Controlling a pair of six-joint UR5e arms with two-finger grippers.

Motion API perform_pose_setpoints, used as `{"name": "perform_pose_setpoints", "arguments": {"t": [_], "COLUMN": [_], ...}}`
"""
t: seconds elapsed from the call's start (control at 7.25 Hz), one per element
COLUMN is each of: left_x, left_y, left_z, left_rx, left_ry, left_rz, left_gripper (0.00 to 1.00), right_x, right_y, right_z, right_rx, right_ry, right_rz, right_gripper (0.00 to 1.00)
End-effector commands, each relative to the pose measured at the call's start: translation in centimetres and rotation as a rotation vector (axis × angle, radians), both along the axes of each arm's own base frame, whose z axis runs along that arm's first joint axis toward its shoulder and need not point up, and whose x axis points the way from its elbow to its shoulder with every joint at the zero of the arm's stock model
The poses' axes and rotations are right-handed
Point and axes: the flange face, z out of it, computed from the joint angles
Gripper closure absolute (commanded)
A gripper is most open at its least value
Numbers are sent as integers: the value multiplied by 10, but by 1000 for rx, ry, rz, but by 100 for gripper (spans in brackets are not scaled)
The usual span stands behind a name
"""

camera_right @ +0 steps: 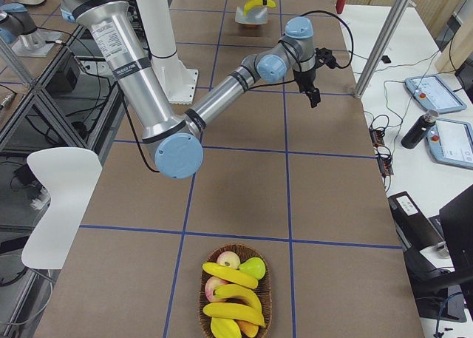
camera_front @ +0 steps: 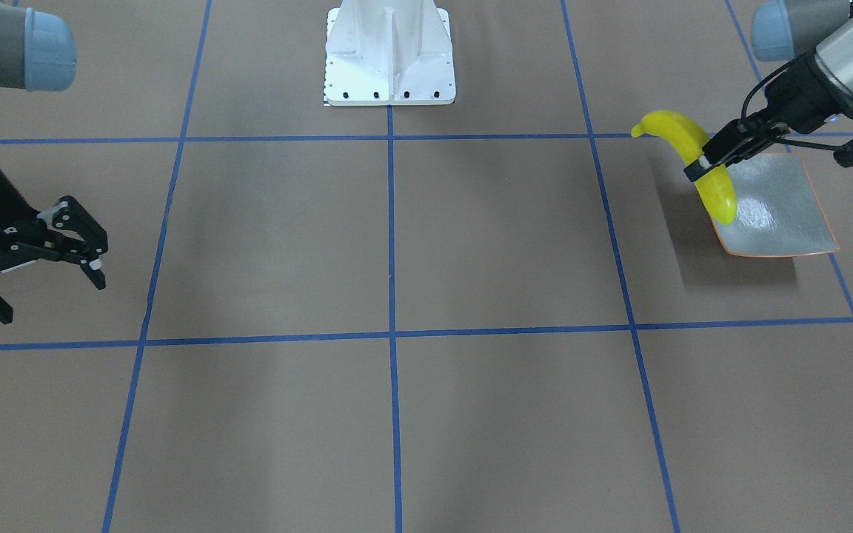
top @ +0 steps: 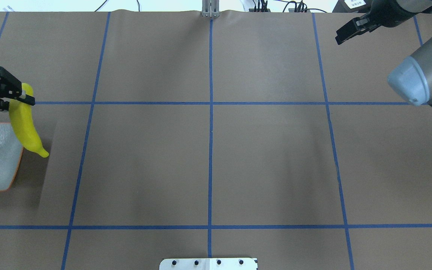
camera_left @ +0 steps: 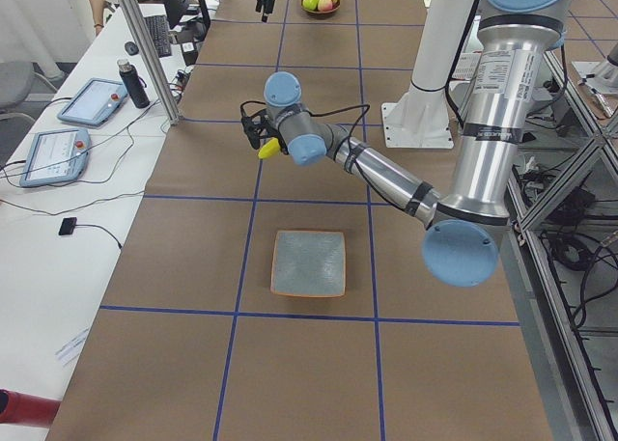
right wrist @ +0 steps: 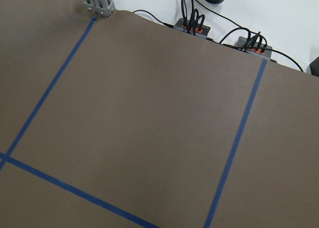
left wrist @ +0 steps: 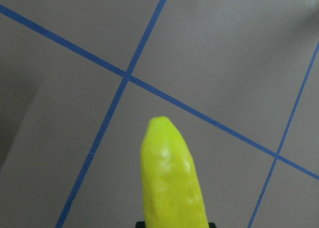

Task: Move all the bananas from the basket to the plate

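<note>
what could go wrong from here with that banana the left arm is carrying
1. The left tool holds the banana at the edge of the plate, and one end reaches past the rim in the overhead view. If released now, it might land on the table.
2. The grip looks off-centre, so the banana may swing or slip.

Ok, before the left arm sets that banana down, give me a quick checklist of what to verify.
1. Left end effector shut on the banana: ok.
2. Plate free of other things: ok.
3. Banana centred over the plate: not ok, it hangs by the plate's edge.
4. Height above the plate: still high.
5. Right end effector open, far from the plate: ok.
6. Basket emptied: not ok, bananas lie in it.
</note>
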Motion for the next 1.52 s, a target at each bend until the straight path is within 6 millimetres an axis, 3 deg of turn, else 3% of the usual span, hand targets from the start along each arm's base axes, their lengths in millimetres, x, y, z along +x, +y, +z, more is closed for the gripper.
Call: {"name": "perform_pose_setpoints", "arguments": {"t": [0.0, 0.28, 0.69, 0.83, 1.1, 1.38], "left_x": [-35, -42, -40, -40, -36, -29], "left_y": [37, 56, 50, 48, 40, 20], "left_z": [66, 123, 179, 200, 214, 218], "left_rx": [106, 183, 208, 223, 231, 234], "left_ry": [-27, -82, -99, -124, -153, -152], "left_rz": [75, 145, 171, 155, 141, 141], "left_gripper": [100, 100, 100, 100, 77, 64], "right_x": [66, 93, 126, 134, 135, 135], "right_y": [-5, -10, -17, -20, -21, -21], "right_z": [62, 99, 144, 151, 153, 151], "right_rx": [21, 59, 77, 73, 75, 78], "right_ry": [52, 95, 125, 130, 132, 132], "right_rz": [-108, -174, -237, -232, -236, -236], "right_gripper": [0, 0, 0, 0, 0, 0]}}
